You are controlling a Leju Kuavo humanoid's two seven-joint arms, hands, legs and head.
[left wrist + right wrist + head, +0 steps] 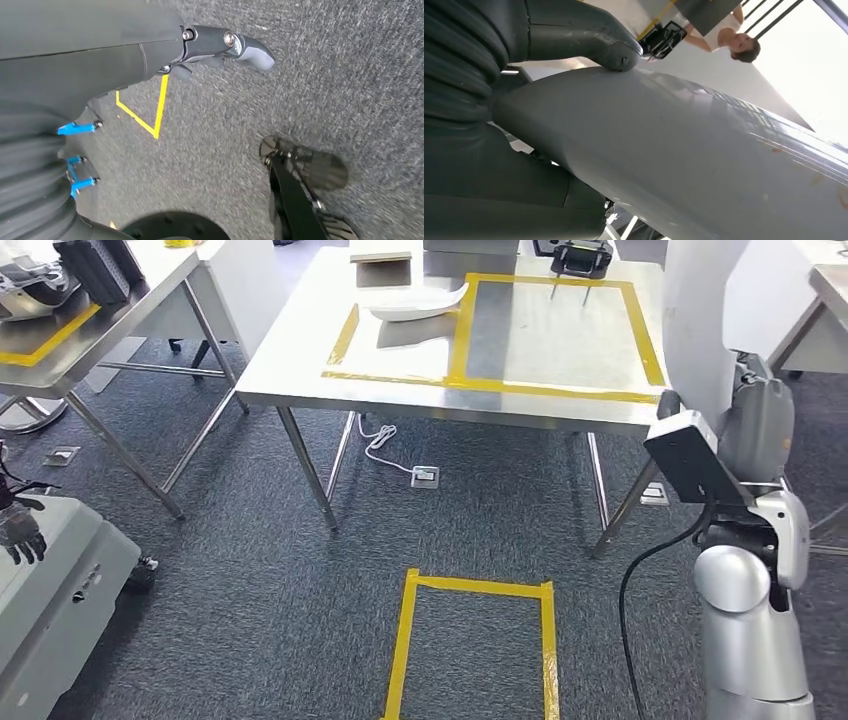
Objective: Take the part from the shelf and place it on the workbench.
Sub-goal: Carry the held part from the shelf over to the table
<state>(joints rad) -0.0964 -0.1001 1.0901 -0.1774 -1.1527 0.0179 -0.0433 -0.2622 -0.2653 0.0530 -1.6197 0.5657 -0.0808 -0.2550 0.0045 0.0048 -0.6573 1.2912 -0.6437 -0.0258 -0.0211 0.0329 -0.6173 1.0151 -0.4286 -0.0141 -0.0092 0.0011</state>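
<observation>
Fingers of the robot's right hand (549, 75) grip the large, smooth, grey-white curved panel part (704, 165), the thick grey thumb pressed onto its glossy face; in the head view the same pale part (700, 310) rises tall above the raised silver right arm (750, 620), apparently carried upright so it stays clear of the furniture. Ahead stands the stainless-steel workbench (300, 380), its top marked with yellow tape rectangles (462, 330) that seem meant as placement zones; a white curved shell piece (415, 305) already lies in the smaller one. On the grey carpet, a yellow tape box (478, 586) likely marks where the robot should stand. The left hand (220, 47) hangs low over the carpet, holding nothing, fingers loosely spread. A person (729, 37) stands behind.
</observation>
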